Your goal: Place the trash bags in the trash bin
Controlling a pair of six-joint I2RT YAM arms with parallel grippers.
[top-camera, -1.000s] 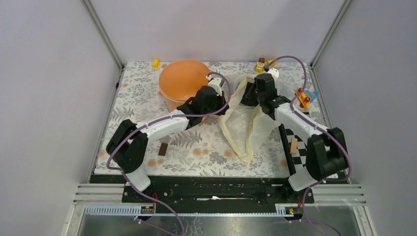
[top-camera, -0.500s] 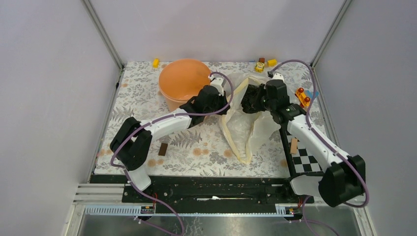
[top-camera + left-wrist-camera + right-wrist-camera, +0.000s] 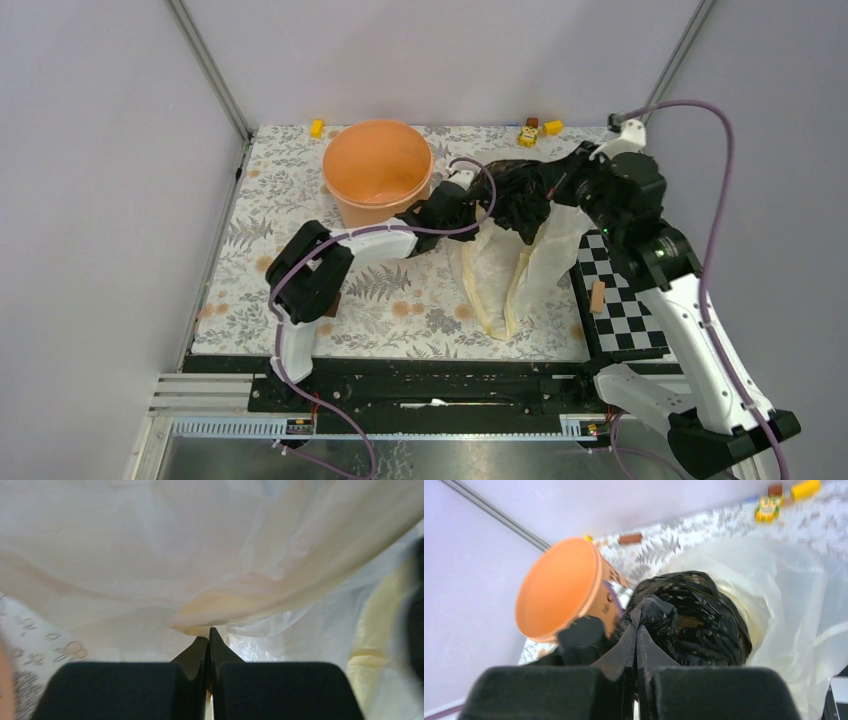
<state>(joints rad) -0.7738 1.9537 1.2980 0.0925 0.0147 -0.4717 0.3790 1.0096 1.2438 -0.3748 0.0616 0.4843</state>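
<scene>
1. Trash bag [image 3: 694, 615]: a crumpled black bundle sitting at the mouth of the cream-white bag [image 3: 794, 600]. It is to the right of the trash bin [image 3: 378, 170], near it but not in it. Cannot tell whether it is fully clear of the white film.
2. Right gripper [image 3: 637, 627]: jaws closed tight on a puckered fold at the top of the black bundle.
3. Left gripper [image 3: 209, 632]: jaws closed, pinching a fold of the cream-white film. Judged to be holding that bag back.
4. Handling (judgement): the trash bag is very light and limp, with no stiffness. It should hang and sway below the pinch and trail loose folds. The glossy film looks slippery, so a thin pinch could slide out. It may also cling to the white film.
5. Where to hold (judgement): a gathered pucker of several layers beats a single edge. The present hold looks suitable.
6. Materials:
   - Black film: glossy, finely crinkled, brownish where stretched thin.
   - White film: translucent, with soft broad folds, yellowish where doubled.
   - Bin: rigid, smooth-walled, round, slightly tapered, with a wide open mouth.
   - Bench [image 3: 400, 300]: floral-print cover.
</scene>
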